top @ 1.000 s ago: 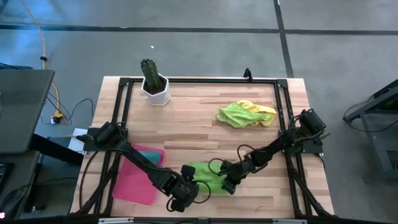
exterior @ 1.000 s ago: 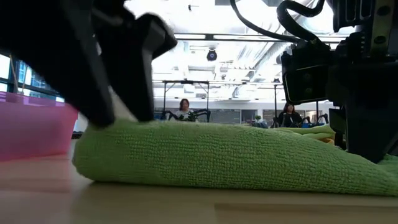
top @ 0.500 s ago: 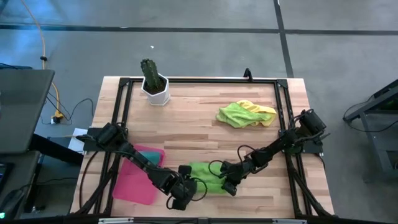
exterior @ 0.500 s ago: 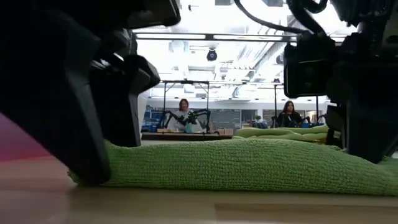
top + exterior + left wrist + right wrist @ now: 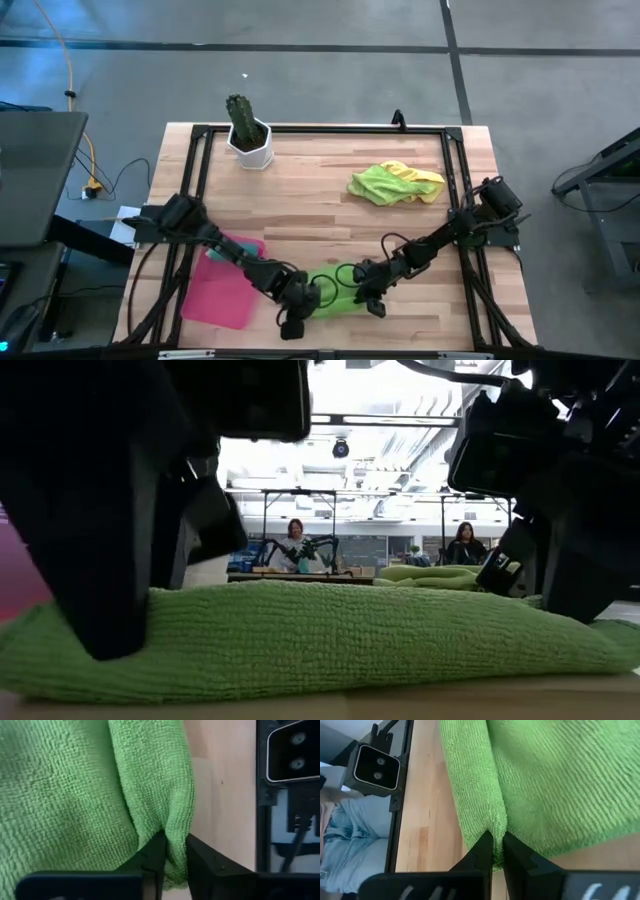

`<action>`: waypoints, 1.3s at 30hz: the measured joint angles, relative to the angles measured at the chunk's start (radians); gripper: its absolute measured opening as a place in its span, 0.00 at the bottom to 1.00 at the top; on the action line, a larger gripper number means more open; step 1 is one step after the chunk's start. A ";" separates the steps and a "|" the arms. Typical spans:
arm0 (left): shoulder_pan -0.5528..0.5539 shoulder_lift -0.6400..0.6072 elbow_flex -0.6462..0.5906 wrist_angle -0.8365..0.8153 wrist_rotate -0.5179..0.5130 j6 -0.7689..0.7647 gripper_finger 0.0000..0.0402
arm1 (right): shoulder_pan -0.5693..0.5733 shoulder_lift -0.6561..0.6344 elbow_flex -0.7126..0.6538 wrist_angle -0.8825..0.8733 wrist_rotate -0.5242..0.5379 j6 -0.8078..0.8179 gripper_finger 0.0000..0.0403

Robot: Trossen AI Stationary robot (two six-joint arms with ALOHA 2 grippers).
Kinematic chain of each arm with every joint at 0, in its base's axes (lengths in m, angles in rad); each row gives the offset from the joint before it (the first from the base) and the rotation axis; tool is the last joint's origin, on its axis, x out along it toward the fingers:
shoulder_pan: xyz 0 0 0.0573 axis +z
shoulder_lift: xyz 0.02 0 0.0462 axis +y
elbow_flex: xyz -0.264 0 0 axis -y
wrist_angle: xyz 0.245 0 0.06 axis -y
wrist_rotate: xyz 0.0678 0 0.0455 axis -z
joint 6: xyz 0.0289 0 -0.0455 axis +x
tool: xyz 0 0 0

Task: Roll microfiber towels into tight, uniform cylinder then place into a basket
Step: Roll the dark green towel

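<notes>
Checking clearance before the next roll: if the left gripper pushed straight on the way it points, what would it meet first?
The green towel: the left gripper already pinches its folded edge, so more of that cloth lies straight ahead. Beyond it probably comes bare table, though depth is unclear.

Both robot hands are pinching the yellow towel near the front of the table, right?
Not quite: the towel they pinch is green, not yellow. The high view shows the left gripper and right gripper on it; the yellow one lies farther back.

A green towel (image 5: 320, 635) lies bunched across the tabletop; dark grippers press on both its ends; two people sit far behind it.
</notes>
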 joint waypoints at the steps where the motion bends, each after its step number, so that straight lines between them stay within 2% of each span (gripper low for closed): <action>1: 0.007 0.000 0.000 0.001 0.022 -0.019 0.10 | 0.000 0.000 0.000 0.001 0.000 0.000 0.03; 7: 0.051 0.003 -0.002 0.013 0.136 -0.106 0.03 | 0.000 0.000 0.000 0.003 -0.001 -0.002 0.03; 17: 0.065 -0.020 -0.005 0.063 0.275 -0.150 0.02 | 0.000 0.000 0.001 0.006 -0.001 -0.117 0.03; 22: 0.065 -0.023 -0.003 0.013 0.260 -0.150 0.02 | 0.000 -0.001 0.002 0.008 -0.002 -0.155 0.03; 28: 0.065 -0.030 0.001 -0.135 0.121 -0.167 0.02 | -0.002 -0.002 0.003 0.010 0.000 -0.202 0.03; 33: 0.064 -0.030 0.000 -0.139 0.107 -0.168 0.02 | -0.001 -0.002 0.002 0.010 0.014 -0.299 0.03; 36: 0.064 -0.030 0.000 -0.141 0.105 -0.168 0.02 | -0.001 -0.024 0.002 -0.001 0.015 -0.357 0.08; 39: 0.063 -0.030 -0.002 -0.156 0.113 -0.169 0.02 | 0.000 -0.074 -0.004 -0.039 -0.021 -0.431 0.19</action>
